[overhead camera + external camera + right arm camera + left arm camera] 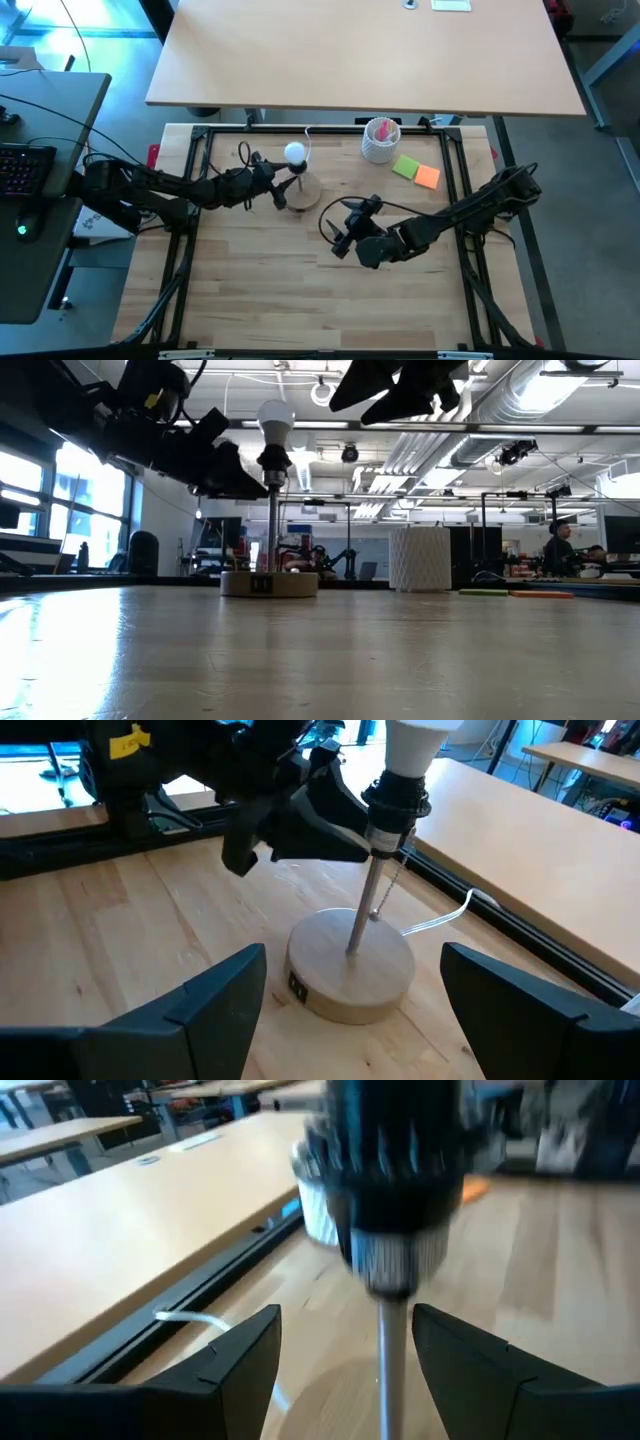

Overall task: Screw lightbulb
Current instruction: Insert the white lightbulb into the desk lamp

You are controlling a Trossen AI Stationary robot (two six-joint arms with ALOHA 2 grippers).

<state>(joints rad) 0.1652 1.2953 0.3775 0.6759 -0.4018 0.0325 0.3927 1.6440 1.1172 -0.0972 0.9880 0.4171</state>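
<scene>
The white lightbulb [295, 153] stands upright in the black socket [396, 802] on top of a thin metal rod [365, 905]. The rod rises from a round wooden base [304, 193]. The bulb's screw base is hidden in the socket. The bulb also shows in the low view [275, 418] and the right wrist view [415, 745]. My left gripper [283, 185] is open, level, coming from the table's left. Its fingers [240, 1355] stand on either side of the rod just below the socket. My right gripper [338, 232] is open and empty, to the right of and nearer than the stand, facing it.
A white ribbed cup with pink contents [381, 138] stands at the far right of the stand. Green [406, 167] and orange [428, 177] pads lie beside it. A white cord [445, 918] runs from the base toward the black far rail [330, 128].
</scene>
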